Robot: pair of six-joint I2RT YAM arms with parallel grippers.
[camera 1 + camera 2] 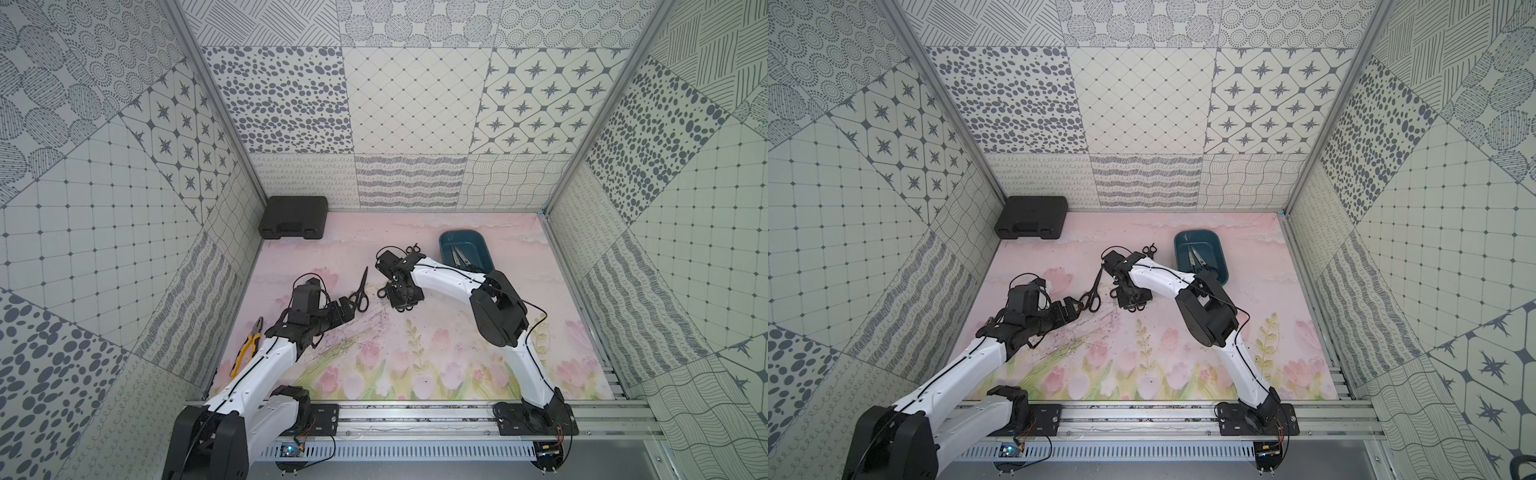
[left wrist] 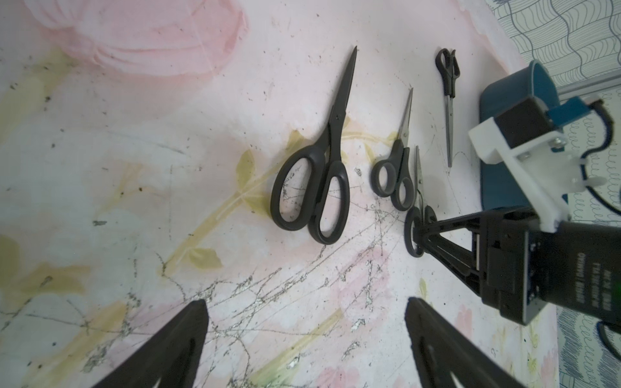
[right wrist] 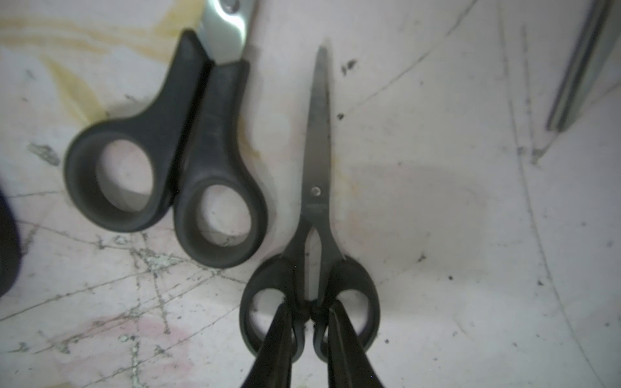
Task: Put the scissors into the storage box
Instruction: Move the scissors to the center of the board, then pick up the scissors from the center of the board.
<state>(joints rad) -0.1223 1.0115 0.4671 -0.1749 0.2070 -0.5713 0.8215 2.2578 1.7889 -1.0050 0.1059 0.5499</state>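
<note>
A large all-black pair of scissors (image 2: 316,168) lies flat on the mat, just ahead of my open left gripper (image 2: 305,312), whose fingers hold nothing. In both top views that gripper (image 1: 348,308) sits by its handles (image 1: 1091,300). My right gripper (image 3: 309,310) is shut on a small black-handled pair of scissors (image 3: 316,174); its fingertips (image 3: 285,312) reach through the loops and pinch the inner bars, and the pair rests on the mat. The teal storage box (image 1: 446,239) stands behind the right arm, with silver-bladed scissors (image 1: 458,255) inside.
Two more small scissors lie loose, a black-handled pair (image 2: 396,174) beside the held one and a slim pair (image 2: 448,87) near the box. Yellow-handled pliers (image 1: 247,345) lie by the left arm. A black case (image 1: 293,218) sits in the far left corner.
</note>
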